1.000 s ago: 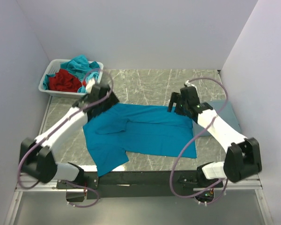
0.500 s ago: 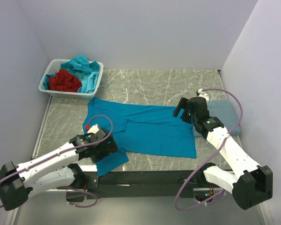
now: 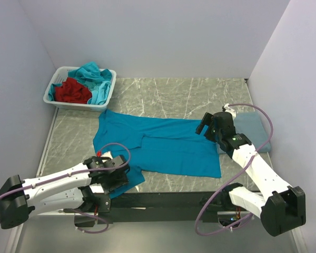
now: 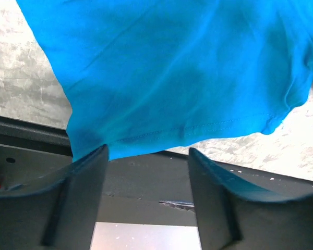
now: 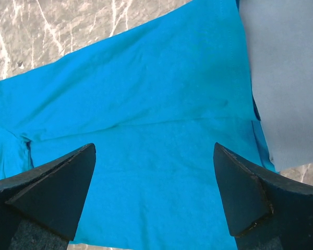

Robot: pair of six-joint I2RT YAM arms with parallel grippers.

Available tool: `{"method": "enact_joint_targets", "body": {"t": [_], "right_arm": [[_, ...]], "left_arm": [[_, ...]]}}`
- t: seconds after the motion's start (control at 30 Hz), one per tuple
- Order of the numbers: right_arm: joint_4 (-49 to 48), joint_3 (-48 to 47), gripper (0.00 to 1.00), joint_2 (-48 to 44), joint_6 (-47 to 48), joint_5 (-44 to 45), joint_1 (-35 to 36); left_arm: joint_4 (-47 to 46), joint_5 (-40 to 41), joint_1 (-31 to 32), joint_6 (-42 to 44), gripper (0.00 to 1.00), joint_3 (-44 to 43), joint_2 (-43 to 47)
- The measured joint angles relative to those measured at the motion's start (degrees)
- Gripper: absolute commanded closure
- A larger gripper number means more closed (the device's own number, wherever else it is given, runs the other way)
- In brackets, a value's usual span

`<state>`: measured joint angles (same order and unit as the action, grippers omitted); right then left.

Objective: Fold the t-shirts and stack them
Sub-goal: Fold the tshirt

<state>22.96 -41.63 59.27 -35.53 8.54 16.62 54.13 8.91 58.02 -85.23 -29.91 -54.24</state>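
Note:
A bright teal-blue t-shirt lies spread flat across the marble table, its near-left corner hanging over the front edge. My left gripper is low at that corner, open. In the left wrist view the t-shirt's hem runs between the left gripper's fingertips. My right gripper hovers wide open over the shirt's right side. In the right wrist view the teal cloth fills the gap of the right gripper. A folded slate-blue t-shirt lies beside it on the right.
A white slatted basket stands at the far left with a red t-shirt and a turquoise one in it. The dark front beam runs under the table's near edge. Walls close in on both sides and at the back.
My left arm has swung from the shirt's far-left corner down to its near-left corner at the table's front edge. The right gripper has drifted slightly right.

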Motion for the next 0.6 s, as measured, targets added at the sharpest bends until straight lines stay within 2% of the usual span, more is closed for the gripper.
{"method": "enact_joint_targets", "body": {"t": [0.27, 0.6], "right_arm": [[0.5, 1.2, 0.00, 0.0, -0.4, 0.0, -0.3], [5.6, 3.0, 0.00, -4.5, -2.0, 1.4, -0.5]], "left_arm": [[0.0, -0.7, 0.2, 1.6, 0.53, 0.0, -4.2], [-1.8, -1.4, 0.1, 5.7, 0.58, 0.0, -9.1]]}}
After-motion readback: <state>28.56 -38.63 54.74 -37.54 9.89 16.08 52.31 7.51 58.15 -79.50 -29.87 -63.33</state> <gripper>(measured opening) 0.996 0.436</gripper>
